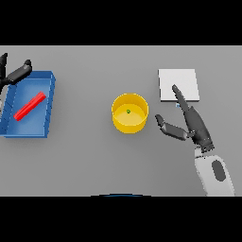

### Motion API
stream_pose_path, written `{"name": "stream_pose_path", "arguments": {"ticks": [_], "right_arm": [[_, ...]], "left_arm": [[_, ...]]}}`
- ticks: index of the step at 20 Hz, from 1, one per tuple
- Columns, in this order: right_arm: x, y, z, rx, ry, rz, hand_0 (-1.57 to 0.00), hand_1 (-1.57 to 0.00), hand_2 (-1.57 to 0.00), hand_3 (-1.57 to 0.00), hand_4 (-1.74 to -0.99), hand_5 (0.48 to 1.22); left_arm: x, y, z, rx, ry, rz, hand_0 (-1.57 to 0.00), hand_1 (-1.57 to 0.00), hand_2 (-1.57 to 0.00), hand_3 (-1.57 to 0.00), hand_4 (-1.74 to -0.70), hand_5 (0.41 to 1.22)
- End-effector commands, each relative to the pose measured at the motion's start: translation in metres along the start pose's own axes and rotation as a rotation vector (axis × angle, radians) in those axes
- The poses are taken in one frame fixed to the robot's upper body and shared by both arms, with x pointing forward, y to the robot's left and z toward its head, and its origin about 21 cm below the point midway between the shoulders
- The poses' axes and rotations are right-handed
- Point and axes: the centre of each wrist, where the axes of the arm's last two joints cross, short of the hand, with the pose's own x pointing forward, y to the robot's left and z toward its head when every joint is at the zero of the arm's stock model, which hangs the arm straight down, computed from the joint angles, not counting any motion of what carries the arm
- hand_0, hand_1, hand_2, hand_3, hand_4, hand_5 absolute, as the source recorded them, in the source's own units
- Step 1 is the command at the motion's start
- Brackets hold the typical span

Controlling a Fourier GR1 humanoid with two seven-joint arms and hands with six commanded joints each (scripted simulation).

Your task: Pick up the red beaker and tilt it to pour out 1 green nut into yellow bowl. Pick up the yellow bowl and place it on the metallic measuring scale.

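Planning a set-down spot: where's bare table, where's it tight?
Free: wide stretch between blue tray and yellow bowl; whole near edge; far strip behind the bowl. Tight: right hand fills the gap between bowl and metallic scale. Left hand hangs over the tray's far corner.

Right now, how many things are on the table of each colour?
Yellow: 1, the yellow bowl
Green: 1, the green nut inside the bowl
Blue: 1, the blue tray
Red: 1, the red beaker lying in the tray
Silver-white: 1, the measuring scale
Total: 5
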Motion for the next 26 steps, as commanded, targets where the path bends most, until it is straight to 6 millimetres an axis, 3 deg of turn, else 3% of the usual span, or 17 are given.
{"name": "stream_pose_path", "arguments": {"ticks": [1,5,9,15,21,26], "right_arm": [[0.005,0.0,-0.008,0.068,-0.034,0.029,-0.01,0.0,0.0,0.0,-1.174,0.68],[0.023,-0.004,-0.034,0.253,-0.09,0.269,0.0,0.0,0.0,0.0,-1.26,0.656],[0.039,0.003,-0.053,0.401,-0.137,0.516,0.0,0.0,0.0,0.0,-1.23,0.62],[0.054,0.011,-0.075,0.606,-0.2,0.716,0.0,0.0,0.0,0.0,-1.226,0.632],[0.053,0.026,-0.086,0.748,-0.221,0.8,0.0,0.0,0.0,0.0,-1.217,0.651],[0.044,0.037,-0.097,0.802,-0.211,0.846,0.0,0.0,0.0,0.0,-1.242,0.664]], "left_arm": [[0.002,0.0,0.002,-0.006,-0.015,0.0,-0.01,-0.01,-0.01,-0.01,-0.72,0.693],[-0.003,-0.002,0.005,-0.003,-0.022,0.006,0.0,0.0,0.0,0.0,-0.74,0.709],[-0.001,-0.001,0.005,-0.008,-0.026,0.026,0.0,0.0,0.0,0.0,-0.75,0.711],[-0.003,-0.002,0.003,-0.015,-0.034,0.034,0.0,0.0,0.0,0.0,-0.76,0.717],[-0.013,0.0,0.002,-0.017,-0.054,0.07,0.0,0.0,0.0,0.0,-0.78,0.722],[-0.01,-0.004,0.002,-0.025,-0.058,0.079,0.0,0.0,0.0,0.0,-0.8,0.727]]}}
